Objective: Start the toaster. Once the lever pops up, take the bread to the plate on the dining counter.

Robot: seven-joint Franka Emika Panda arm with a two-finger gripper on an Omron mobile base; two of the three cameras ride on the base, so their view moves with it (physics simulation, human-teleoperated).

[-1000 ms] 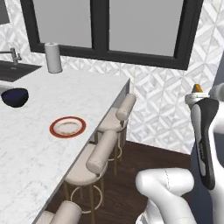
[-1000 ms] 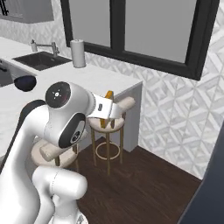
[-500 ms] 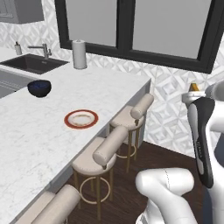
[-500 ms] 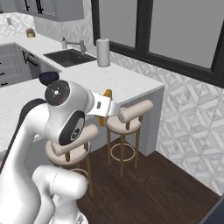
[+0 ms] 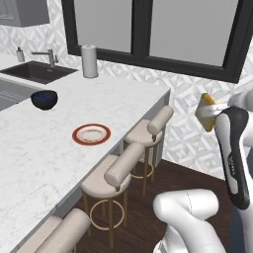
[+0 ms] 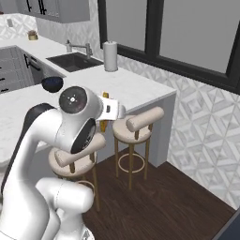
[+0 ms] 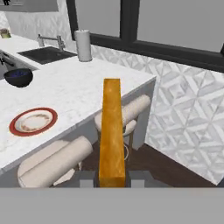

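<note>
Since the earlier frame the base cameras have swung, so the whole scene has shifted. The plate point(image 5: 91, 134) lies on the marble surface point(image 5: 44, 163), well apart from the tool point(image 7: 112, 178), which pinches the bread point(image 7: 111, 131) edge-on, out past the surface's edge above the stools point(image 5: 118, 173). The hand view shows the bread's toasted crust; in the right base view the arm mostly hides it. A dark blue bowl point(image 5: 44, 99), paper roll point(image 5: 89, 61) and sink point(image 5: 37, 71) stand beyond the plate.

The white Franka arm stands raised, elbow bent high, its wrist level toward twelve o'clock. The gripper point(image 7: 112, 178) is clamped edge-on around the bread point(image 7: 111, 127), one finger point(image 7: 87, 178) pressed to each side of the slice.
</note>
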